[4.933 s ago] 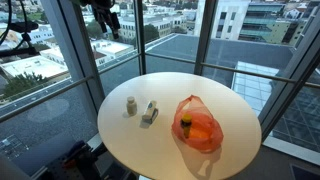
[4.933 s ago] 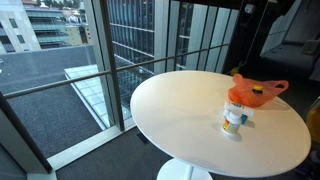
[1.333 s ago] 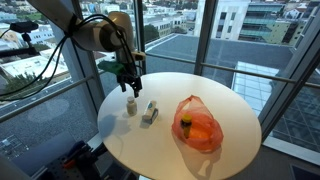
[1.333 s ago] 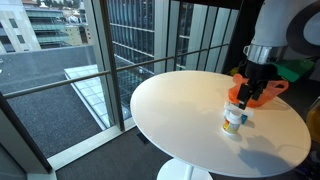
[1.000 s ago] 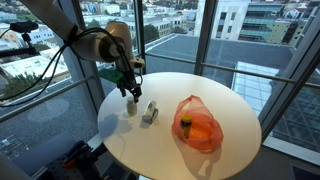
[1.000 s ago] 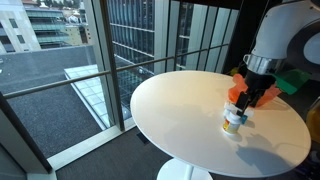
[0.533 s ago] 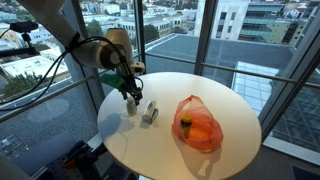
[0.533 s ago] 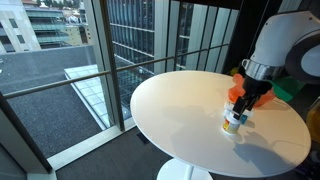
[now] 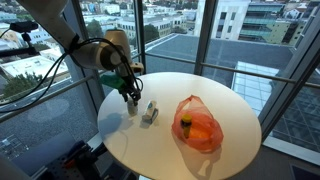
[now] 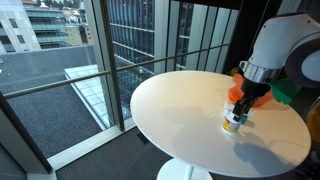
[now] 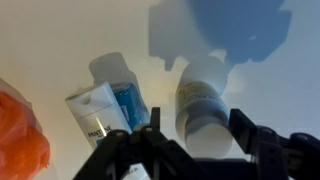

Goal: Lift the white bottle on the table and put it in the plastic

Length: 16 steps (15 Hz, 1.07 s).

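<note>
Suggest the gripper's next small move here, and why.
Probably close the jaws: the wrist view shows the white bottle between the open jaws of the gripper, and in an exterior view the gripper looks level with the bottle's top.

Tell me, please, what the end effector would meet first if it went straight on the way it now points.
Most likely the white bottle: in the wrist view it sits between the fingers of the open end effector, with the table beneath. Depth is unclear.
</note>
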Each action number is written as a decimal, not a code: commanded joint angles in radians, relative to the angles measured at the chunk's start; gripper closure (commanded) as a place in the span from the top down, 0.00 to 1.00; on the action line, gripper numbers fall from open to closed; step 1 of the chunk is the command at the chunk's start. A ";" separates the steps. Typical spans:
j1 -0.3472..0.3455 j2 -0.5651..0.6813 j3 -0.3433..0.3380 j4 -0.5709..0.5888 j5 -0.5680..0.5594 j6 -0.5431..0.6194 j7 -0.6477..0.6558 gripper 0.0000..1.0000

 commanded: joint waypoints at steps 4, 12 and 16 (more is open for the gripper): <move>0.007 -0.005 -0.012 0.017 -0.044 0.006 0.025 0.34; 0.004 -0.022 -0.018 0.030 -0.040 0.004 0.021 0.16; -0.008 -0.058 -0.024 0.047 -0.015 -0.012 0.005 0.16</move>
